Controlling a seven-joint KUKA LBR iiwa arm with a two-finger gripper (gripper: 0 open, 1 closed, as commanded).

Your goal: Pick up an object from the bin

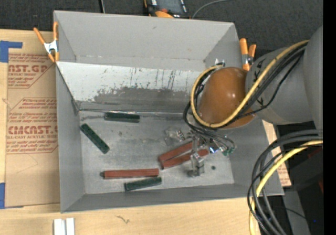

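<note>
Camera view: we see the grey metal bin (142,34) from above, with the arm coming in from the right. Its orange cover (223,97) hangs over the bin's right half, ringed by a loop of black and yellow cables (195,92). Below the cover, the gripper (197,163) is down near the floor in the right front part of the bin. It sits at the right end of a slanted reddish-brown bar (176,156), whose left end points toward the bin's front and whose right end runs under the gripper's metal parts. It may be two bars lying side by side; we cannot separate them. We cannot tell how far the gripper is open, nor whether it has hold of the bar, since the wrist hardware and wires crowd that spot. A second reddish-brown bar (130,174) lies flat near the front wall, left of the gripper and apart from it. Just in front of it lies a dark green bar (143,183), nearly parallel to it. Another dark green bar (94,138) lies at a slant near the left wall. A third dark green bar (122,117) lies along the foot of the sloping back wall, well away from the gripper.
</note>
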